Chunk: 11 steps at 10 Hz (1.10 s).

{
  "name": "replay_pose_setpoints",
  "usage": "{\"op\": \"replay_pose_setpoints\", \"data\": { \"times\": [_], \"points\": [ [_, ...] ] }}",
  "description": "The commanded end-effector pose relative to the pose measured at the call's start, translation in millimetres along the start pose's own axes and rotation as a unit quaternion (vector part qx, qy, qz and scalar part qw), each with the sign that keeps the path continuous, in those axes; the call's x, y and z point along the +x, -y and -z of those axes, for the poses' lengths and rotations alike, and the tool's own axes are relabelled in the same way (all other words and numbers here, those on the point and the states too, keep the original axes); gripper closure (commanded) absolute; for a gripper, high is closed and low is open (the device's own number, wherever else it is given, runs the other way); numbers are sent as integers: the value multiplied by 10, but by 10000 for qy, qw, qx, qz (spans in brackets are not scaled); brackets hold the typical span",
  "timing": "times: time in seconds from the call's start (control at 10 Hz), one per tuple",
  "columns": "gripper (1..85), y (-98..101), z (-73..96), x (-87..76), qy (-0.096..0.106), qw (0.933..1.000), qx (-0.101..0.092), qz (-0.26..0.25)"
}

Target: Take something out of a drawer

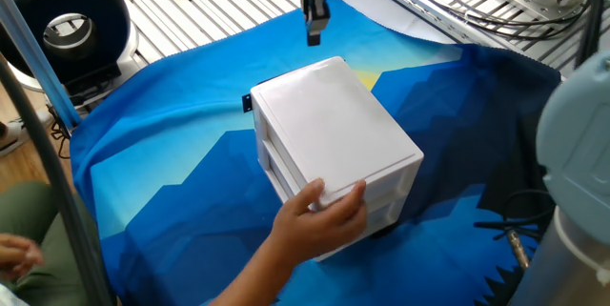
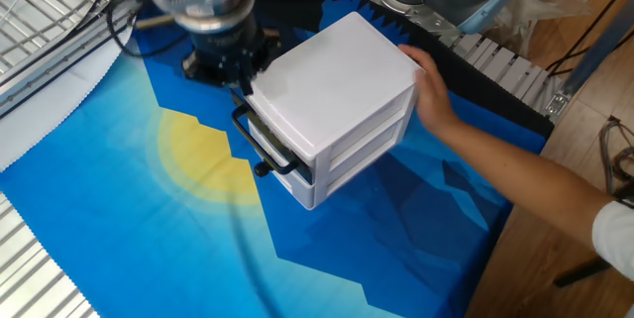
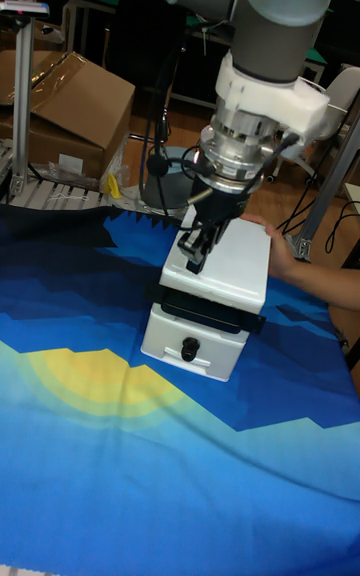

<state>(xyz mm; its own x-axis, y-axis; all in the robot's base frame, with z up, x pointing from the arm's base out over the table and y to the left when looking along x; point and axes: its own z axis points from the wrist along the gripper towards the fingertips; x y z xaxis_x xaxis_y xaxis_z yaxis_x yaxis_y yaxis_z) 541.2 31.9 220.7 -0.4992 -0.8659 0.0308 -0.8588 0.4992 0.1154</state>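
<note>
Your gripper hung just above the drawer front, fingers pointing down; the jaws were closed. A person's hand braced the white cabinet behind. The cube stayed hidden, drawer shut.

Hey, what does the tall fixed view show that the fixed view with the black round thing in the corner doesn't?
Only the tall fixed view shows the cabinet's front: the closed top drawer with its black bar handle, a black knob on the drawer below, and a cardboard box behind. Only the other view shows the hand's fingers gripping the cabinet's rear edge. Both show the white cabinet, the blue cloth, the person's hand and the end effector near the cabinet's front edge.
</note>
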Motion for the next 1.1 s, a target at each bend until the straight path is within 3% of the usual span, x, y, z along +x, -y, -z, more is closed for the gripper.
{"op": "replay_pose_setpoints", "data": {
  "times": [0.0, 1.0],
  "points": [
    [847, 53, -149, -176, 91, 9999, -58, 85],
    [847, 18, -471, -187, 87, 9988, -332, 358]
  ]
}}
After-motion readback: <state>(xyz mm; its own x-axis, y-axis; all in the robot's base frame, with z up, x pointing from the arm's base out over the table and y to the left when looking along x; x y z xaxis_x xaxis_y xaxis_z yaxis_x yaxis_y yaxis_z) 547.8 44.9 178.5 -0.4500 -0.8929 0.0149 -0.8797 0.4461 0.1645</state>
